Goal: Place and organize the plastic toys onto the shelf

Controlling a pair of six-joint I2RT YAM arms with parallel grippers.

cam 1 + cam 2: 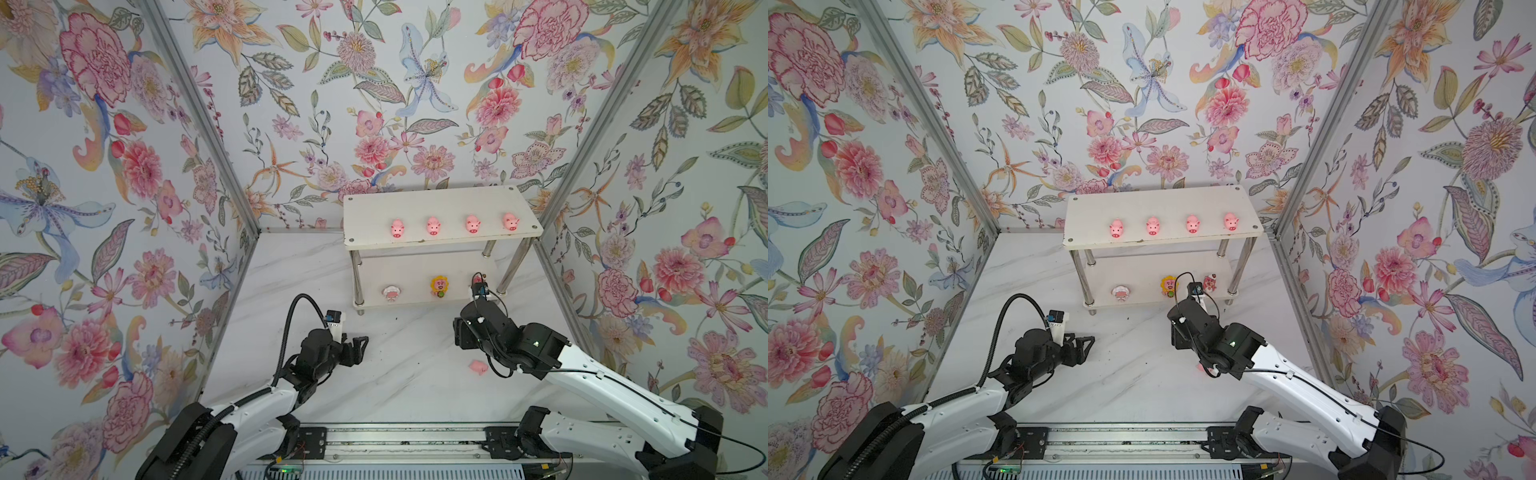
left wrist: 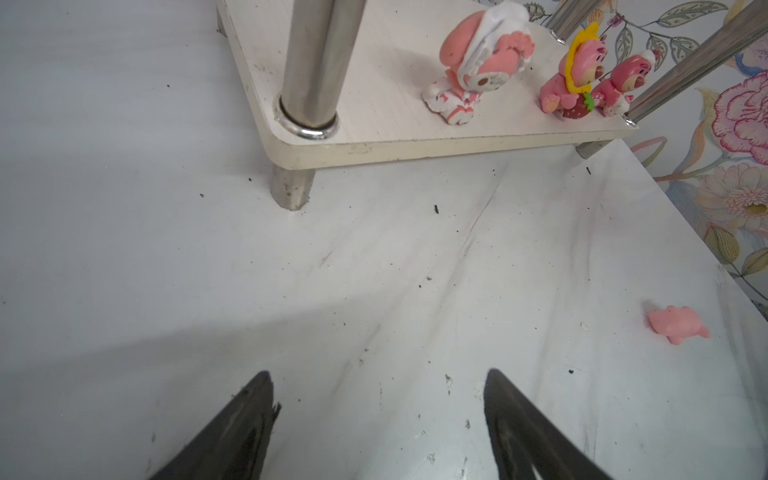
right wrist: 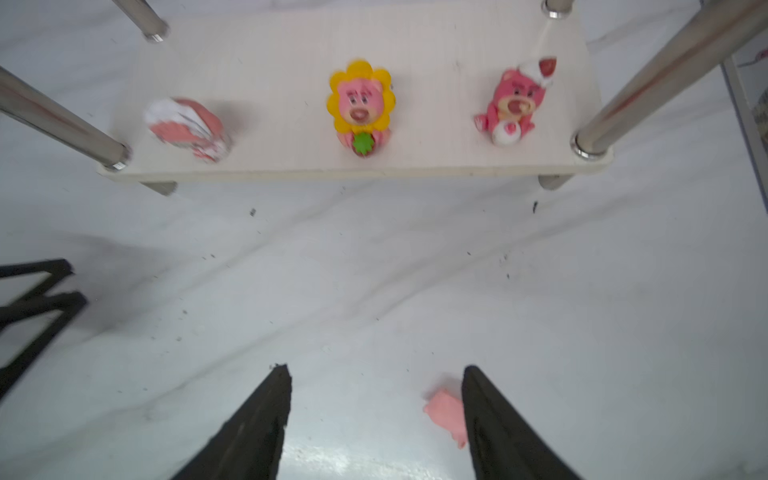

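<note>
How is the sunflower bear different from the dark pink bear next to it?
The sunflower bear wears a yellow petal ring round its face; the dark pink bear wears a white cap. The sunflower bear holds a strawberry with a green top; the dark pink bear has a white tummy patch. Both stand upright on the shelf's lower board.

loose pig: mostly hidden under right arm, lower centre-right of a top view | white-pink toy: blurred in right wrist view
</note>
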